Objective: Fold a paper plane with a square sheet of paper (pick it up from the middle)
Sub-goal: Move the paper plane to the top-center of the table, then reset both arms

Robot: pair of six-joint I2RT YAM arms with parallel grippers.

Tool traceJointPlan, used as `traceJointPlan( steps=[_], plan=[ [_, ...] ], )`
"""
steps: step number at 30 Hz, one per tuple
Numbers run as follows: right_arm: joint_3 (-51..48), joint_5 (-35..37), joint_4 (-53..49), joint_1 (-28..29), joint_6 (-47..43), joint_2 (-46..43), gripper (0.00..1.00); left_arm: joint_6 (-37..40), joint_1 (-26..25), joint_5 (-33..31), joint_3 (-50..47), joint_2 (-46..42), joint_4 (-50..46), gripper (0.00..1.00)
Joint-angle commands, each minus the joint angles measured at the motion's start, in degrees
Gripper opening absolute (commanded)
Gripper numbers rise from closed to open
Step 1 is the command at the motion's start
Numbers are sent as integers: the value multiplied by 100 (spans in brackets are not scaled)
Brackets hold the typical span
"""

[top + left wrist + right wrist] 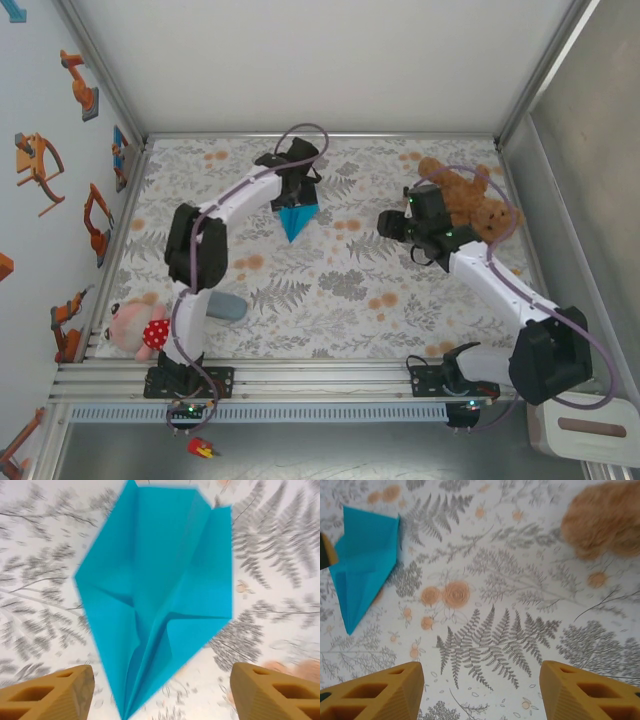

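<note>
Fern-print table (330,290) — paper plane (297,220) far centre, brown teddy bear (475,200) far right, pink plush doll (135,327), grey-blue case (228,306) near left.

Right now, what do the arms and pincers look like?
Left arm and right arm: white links, black joints, a lilac cable looped along each. Left pincer and right pincer: mustard-yellow fingers with hollow cut-outs and ribbed inner faces.

White arms (240,193) w/ black joints (195,248), lilac cables (302,127); tan ribbed end effector fingers (55,692).
</note>
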Motion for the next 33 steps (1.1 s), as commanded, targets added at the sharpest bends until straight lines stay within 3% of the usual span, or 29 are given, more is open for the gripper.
traceJointPlan(
  steps=[1,3,6,8,13,17,25,33],
  plan=[
    [290,842,-449,-83,-151,-333,63,92,39,-380,-743,-1148,370,79],
    [317,1258,-540,-119,-271,-501,68,133,105,-613,-1535,-1894,746,86],
    [269,1824,-575,-159,-503,-786,86,374,182,-1172,-2652,-2953,1211,99],
    [218,2199,-560,-202,-620,-947,98,612,236,-1471,-3286,-3594,1432,96],
    [47,3270,-523,-317,-717,-1176,99,1119,585,-2028,-4697,-5075,2056,96],
    [-524,4308,92,-490,-842,-1225,99,1743,1090,-2085,-5710,-5937,2787,96],
    [-1837,4082,1684,-1192,-891,-1463,99,2923,1796,-2074,-6865,-6107,4080,96],
    [-3037,4042,4146,-1369,-1698,-814,99,3017,2889,-906,-7771,-5786,5537,96]
  ],
)
